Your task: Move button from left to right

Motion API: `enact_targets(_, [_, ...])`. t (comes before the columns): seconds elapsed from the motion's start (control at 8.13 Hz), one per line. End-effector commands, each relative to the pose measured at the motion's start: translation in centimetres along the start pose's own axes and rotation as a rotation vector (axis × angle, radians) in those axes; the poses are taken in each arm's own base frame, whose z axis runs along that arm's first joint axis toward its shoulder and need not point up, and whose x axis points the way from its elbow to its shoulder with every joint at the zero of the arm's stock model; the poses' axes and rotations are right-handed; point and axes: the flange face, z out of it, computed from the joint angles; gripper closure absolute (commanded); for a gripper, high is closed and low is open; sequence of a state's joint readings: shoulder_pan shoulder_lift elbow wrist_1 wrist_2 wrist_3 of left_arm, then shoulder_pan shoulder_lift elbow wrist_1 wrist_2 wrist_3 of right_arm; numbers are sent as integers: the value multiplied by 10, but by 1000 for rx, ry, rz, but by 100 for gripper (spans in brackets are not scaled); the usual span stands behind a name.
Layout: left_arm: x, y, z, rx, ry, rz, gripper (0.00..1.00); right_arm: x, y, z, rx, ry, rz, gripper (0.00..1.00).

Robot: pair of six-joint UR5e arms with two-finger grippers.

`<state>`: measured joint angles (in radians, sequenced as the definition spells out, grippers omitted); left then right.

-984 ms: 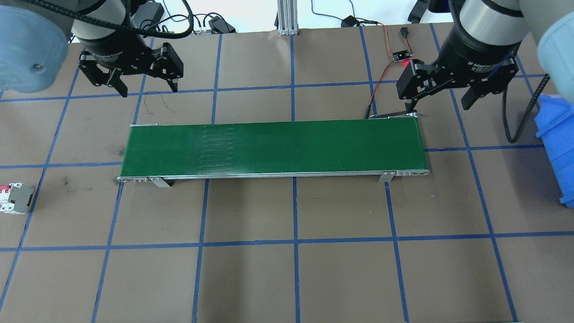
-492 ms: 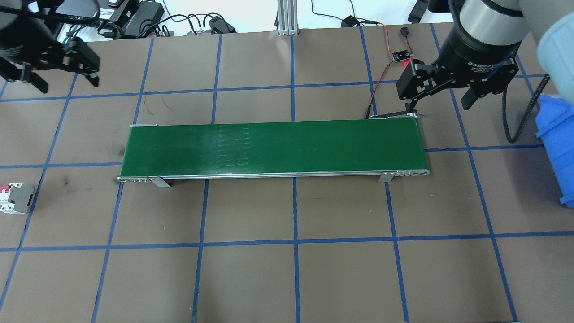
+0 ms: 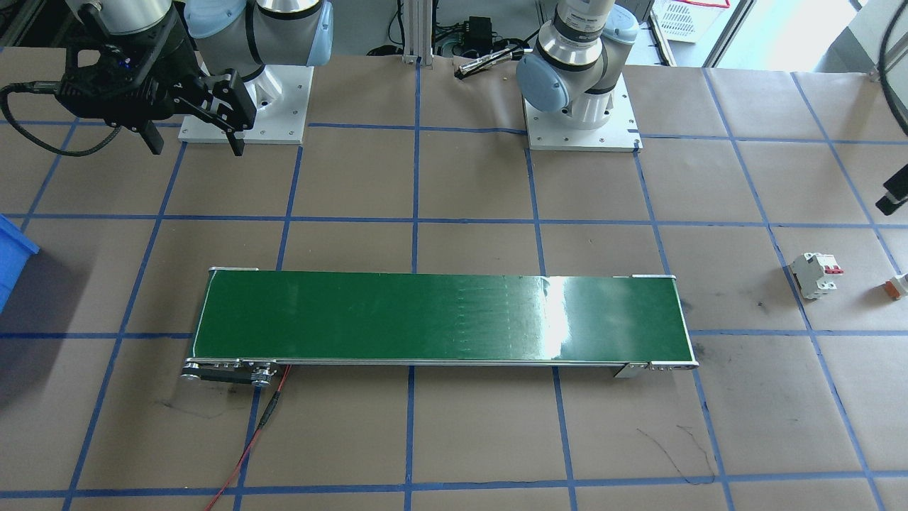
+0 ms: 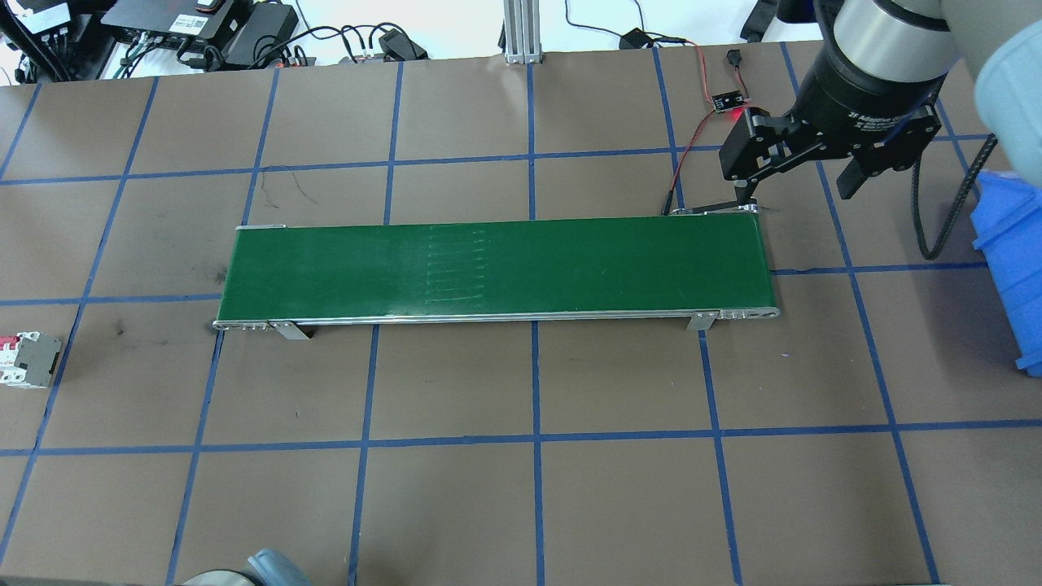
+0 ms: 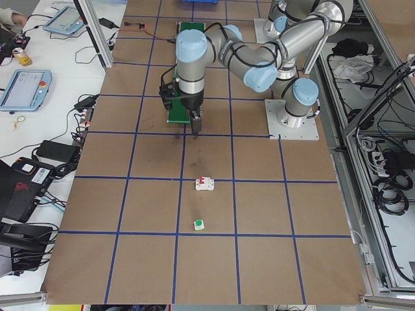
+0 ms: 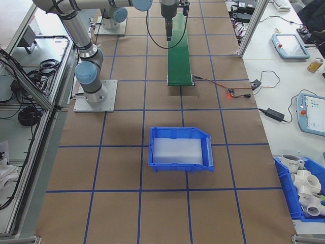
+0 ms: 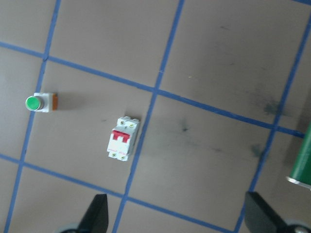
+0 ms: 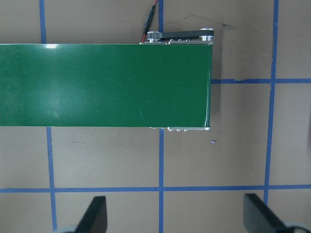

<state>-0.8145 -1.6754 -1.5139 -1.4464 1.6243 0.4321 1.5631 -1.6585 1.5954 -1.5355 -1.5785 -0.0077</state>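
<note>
Left wrist-mounted view: left gripper (image 7: 175, 221), fingers spread and empty, hovers near the breaker (image 7: 122, 138), button (image 7: 41, 102) beyond, for approach.

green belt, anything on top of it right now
Nothing: the green belt is bare from end to end. The button sits on the table beyond its left end.

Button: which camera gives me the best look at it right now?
The left wrist view: the button lies on bare table, its green cap and orange base plain, left of the breaker. The exterior left view shows it small, green cap only. The front-facing view catches it at the right edge. The overhead, exterior right and right wrist views miss it.
</note>
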Motion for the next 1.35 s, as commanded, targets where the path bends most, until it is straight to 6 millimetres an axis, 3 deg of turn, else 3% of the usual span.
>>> enact_targets(0.0, [-152,-7,79,-83,33,-168,0,0,0,1,-2,0,0,0])
enact_targets(0.25, [-217,-53,100,-8,-15,-103,0,0,1,0,0,0,0,0])
enact_targets(0.37, [-235,-69,116,-3,-20,-119,0,0,1,0,0,0,0,0])
enact_targets(0.61, [-242,-88,166,7,24,-118,0,0,1,2,-3,0,0,0])
enact_targets(0.98, [-242,-94,181,47,38,-59,0,0,1,2,-3,0,0,0])
enact_targets(1.23, [-235,-85,210,11,57,45,0,0,1,2,-3,0,0,0])
